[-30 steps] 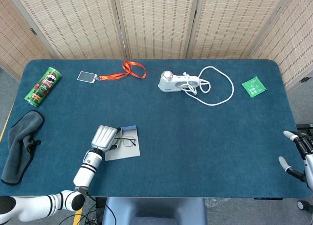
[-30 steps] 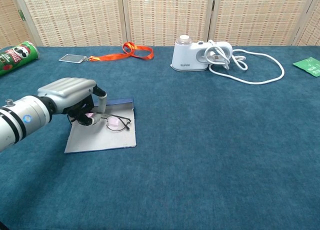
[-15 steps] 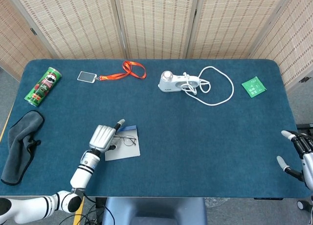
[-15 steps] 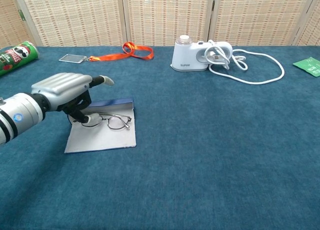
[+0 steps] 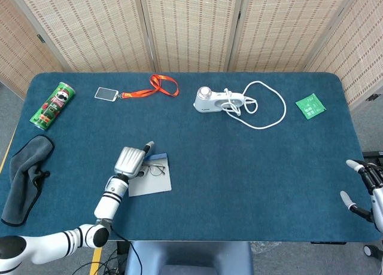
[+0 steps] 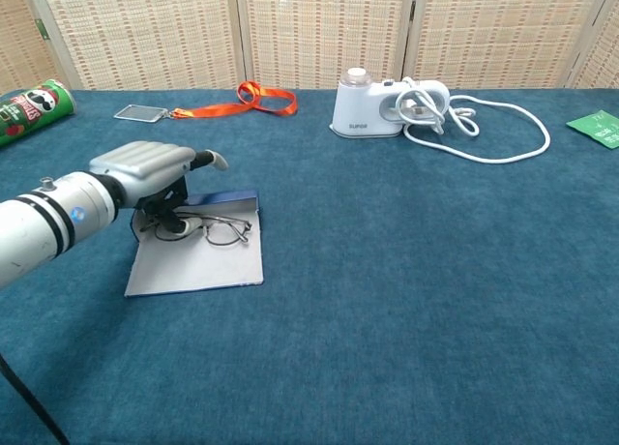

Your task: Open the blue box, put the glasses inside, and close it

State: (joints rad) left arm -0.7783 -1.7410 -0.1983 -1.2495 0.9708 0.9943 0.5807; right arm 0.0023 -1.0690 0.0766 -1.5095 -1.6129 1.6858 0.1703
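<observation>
Glasses lie on the pale inner face of the blue box, which sits opened flat near the table's front left, its blue lid edge showing at the far side. The left hand hovers over the left end of the frame, knuckles up, one finger stretched out toward the right while the others curl down beside the near temple. Whether those curled fingers actually pinch the frame is hard to tell from either view; they seem to touch it at most. The right hand waits at the far right table edge, fingers apart, holding nothing.

The step in hand looks like settling the glasses squarely inside before closing. Doing it well probably means nudging the frame toward the blue edge at the far side, letting go cleanly, then catching the free edge of the lid without dragging the thin wire frame along.

Nothing crowds the box. A grey cloth lies at the left edge, a green can and an orange lanyard further back, and a white appliance with its cable well apart.
</observation>
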